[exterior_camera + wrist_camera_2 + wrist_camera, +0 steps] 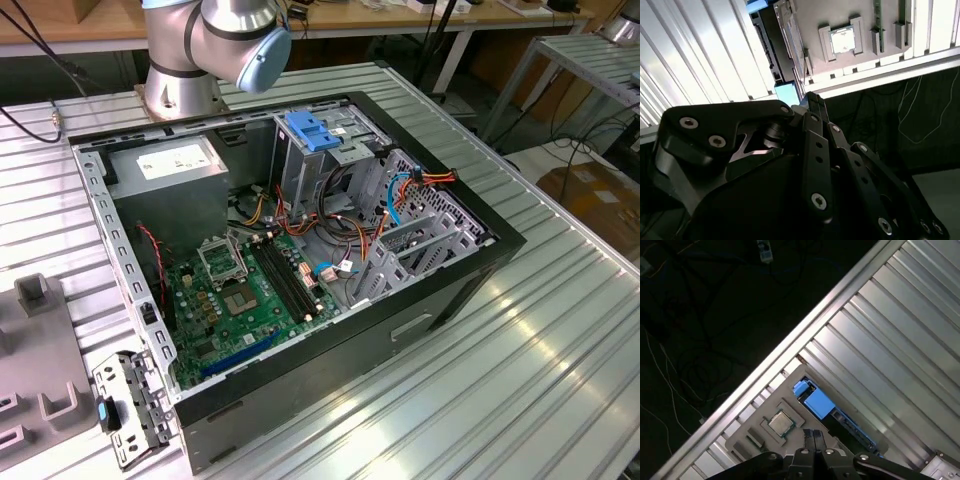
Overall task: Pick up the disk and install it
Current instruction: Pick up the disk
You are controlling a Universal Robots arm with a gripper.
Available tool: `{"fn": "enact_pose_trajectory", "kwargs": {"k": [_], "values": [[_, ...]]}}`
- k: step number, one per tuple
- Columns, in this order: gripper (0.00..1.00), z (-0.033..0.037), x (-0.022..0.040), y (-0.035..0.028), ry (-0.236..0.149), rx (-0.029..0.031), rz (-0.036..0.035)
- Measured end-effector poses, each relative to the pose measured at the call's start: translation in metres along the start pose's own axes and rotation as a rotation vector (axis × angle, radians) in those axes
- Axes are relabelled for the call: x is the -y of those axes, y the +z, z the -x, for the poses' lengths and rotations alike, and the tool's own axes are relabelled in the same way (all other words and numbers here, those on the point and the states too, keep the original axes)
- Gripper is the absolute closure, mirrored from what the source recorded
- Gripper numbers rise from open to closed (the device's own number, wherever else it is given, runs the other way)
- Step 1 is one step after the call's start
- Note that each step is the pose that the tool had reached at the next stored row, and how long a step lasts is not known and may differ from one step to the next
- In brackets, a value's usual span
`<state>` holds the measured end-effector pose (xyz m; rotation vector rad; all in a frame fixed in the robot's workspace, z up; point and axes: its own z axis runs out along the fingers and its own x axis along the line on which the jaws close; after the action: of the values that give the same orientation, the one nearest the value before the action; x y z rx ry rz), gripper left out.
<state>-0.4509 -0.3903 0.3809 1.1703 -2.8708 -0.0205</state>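
The disk (125, 410) rests in a grey fixture tray, on a part of it outside the exterior view. It is a silver metal slab with a blue rail on its side. Both wrist views look down on it edge-on, showing the disk's blue rail end (812, 401) (787, 94) on the tray. My gripper (813, 435) (812, 97) hangs well above the tray and the disk, shut, fingertips together and holding nothing.
The open computer case (450, 290) holds a motherboard (250, 295), a grey power supply (175, 165) and a metal drive cage topped by a bare blue bracket (310, 130). The grey tray (747, 432) carries a processor chip (780, 423). Beyond the ribbed table's edge (805, 325) the floor is dark with cables.
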Motion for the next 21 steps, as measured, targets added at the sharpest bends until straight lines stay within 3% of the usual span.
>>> {"fn": "enact_pose_trajectory", "kwargs": {"k": [2,15,19,21], "values": [[0.89,0.0000,0.0000,0.0000,-0.046,-0.0013,-0.0015],[0.89,0.0007,-0.0004,0.0008,-0.219,-0.0064,-0.0073],[0.89,0.0034,-0.0028,0.0030,-0.242,0.0083,-0.0269],[0.89,0.0037,-0.0031,0.0040,-0.258,0.0112,-0.0302]]}}
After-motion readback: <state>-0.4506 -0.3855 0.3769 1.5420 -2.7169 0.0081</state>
